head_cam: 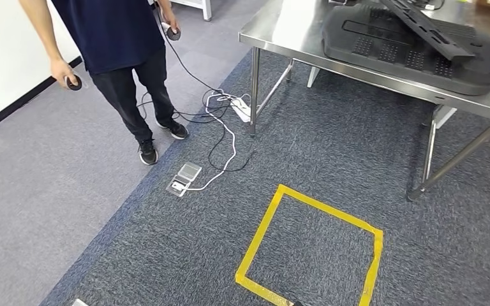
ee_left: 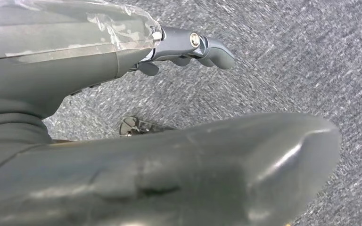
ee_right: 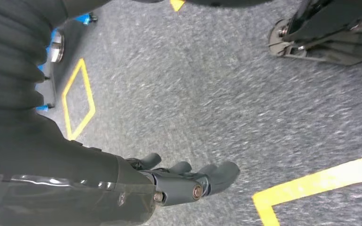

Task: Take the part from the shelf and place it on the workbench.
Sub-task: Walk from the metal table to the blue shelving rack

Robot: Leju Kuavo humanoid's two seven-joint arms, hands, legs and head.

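Yellow floor square lower centre; both hands hanging empty, left hand and right hand loosely spread. Black part on counter upper right. Trailing cables: trip risk.

The head view is evenly and brightly lit from overhead; soft, short shadows are cast under the steel workbench and beside the person; a pale sheen is seen on the bench top; straight lines are bowed slightly toward the frame edges. In the left wrist view the carpet is smeared by motion blur; the near dark surface is out of focus; glare is caught on clear plastic wrap. In the right wrist view the carpet is likewise streaked; the yellow tape is softened.
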